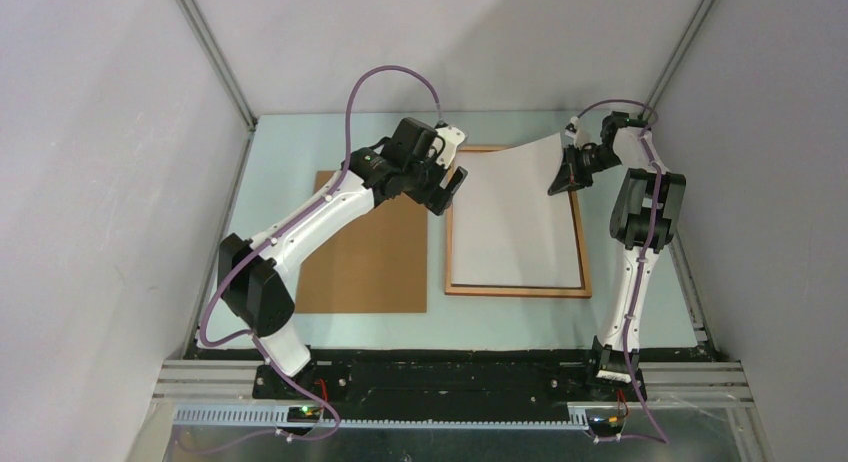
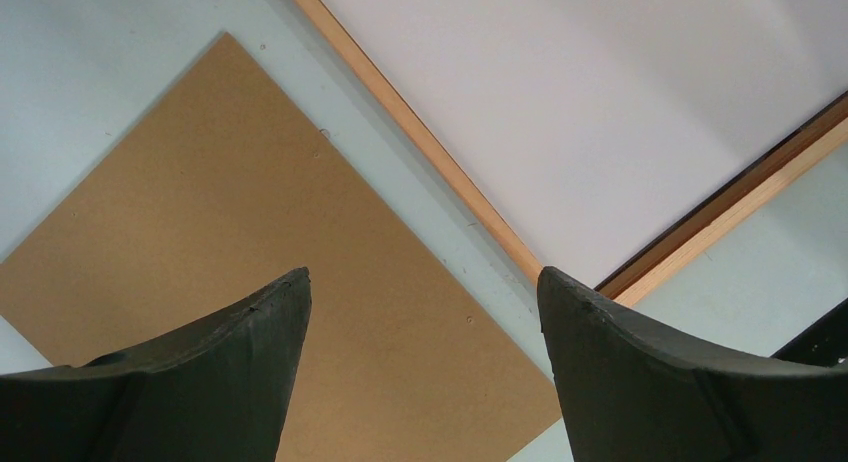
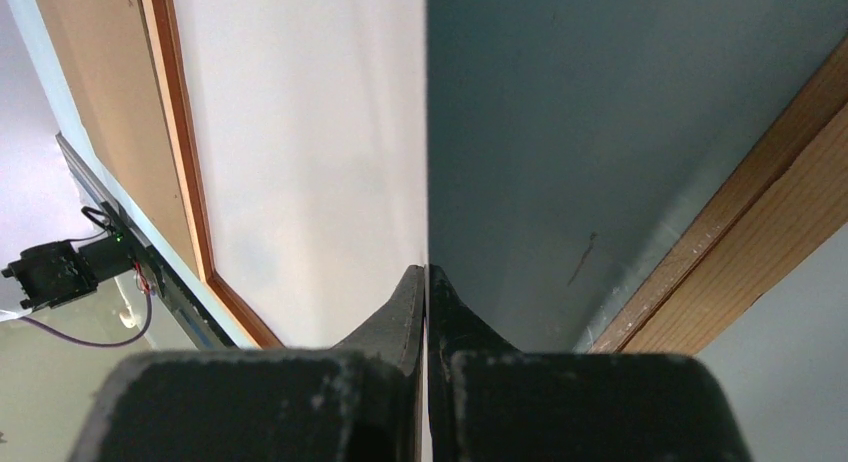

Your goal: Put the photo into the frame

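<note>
Top view: fixed, high behind the arm bases, facing down over the whole worktop (image 1: 290,152). Left wrist view: close, looking past left end effector (image 2: 422,282) at backing board (image 2: 250,232) and frame (image 2: 415,132) just ahead of it. Right wrist view: very close, sighting along right end effector (image 3: 427,272), photo (image 3: 320,132) edge-on straight ahead. All views share the frame.

Plain pale grey walls (image 1: 100,182) close in the bench (image 1: 470,327) on the left, far and right sides; slim aluminium struts (image 1: 213,52) run up the far corners. The bench top is pale blue-green, evenly lit; a black rail (image 1: 450,377) lines its near edge.
</note>
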Available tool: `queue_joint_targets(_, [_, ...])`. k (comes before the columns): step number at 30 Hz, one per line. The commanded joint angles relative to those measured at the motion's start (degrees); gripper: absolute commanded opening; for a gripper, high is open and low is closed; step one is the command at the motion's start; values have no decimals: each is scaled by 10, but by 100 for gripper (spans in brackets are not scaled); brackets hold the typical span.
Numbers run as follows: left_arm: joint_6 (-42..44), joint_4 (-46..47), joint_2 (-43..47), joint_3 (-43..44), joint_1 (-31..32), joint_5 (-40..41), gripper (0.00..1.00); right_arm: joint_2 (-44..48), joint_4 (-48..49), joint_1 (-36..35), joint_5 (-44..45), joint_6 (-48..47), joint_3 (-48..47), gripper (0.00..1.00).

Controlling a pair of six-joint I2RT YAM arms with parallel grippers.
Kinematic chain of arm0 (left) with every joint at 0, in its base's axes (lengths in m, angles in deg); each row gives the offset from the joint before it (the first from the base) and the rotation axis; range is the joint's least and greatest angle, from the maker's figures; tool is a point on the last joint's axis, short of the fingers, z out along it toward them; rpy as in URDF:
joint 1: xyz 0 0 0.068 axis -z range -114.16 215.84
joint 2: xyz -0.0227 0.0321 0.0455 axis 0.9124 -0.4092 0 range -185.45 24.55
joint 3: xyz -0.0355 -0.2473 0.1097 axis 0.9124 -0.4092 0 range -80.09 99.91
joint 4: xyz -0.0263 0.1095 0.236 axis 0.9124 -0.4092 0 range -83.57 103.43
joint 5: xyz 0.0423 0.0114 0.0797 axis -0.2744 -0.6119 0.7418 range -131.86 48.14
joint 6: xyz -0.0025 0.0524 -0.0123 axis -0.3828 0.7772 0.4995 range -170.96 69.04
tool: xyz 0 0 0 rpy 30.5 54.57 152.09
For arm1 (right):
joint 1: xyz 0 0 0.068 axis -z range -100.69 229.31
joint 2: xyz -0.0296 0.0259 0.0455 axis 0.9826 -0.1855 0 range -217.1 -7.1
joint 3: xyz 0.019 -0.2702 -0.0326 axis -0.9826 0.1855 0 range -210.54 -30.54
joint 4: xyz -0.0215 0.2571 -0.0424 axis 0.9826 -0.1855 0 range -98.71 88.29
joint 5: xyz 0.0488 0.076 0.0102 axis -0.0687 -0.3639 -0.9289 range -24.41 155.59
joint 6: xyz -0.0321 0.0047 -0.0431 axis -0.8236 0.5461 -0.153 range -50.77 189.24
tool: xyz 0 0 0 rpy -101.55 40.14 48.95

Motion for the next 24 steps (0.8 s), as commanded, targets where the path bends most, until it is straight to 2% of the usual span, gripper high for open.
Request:
queue_joint_targets(1, [15, 10, 0, -6, -3, 9, 88, 24, 11, 3, 2, 4, -1, 0])
queue_joint_targets(4, [15, 10, -1, -6, -3, 7, 88, 23, 12, 2, 3, 4, -1, 0])
queue_joint_targets(13, [16, 9, -1, -8, -3, 5, 88, 23, 17, -2, 20, 2, -4, 12])
queue_joint_targets(24, [16, 9, -1, -9, -3, 5, 88, 29, 20, -2, 37, 3, -1, 32])
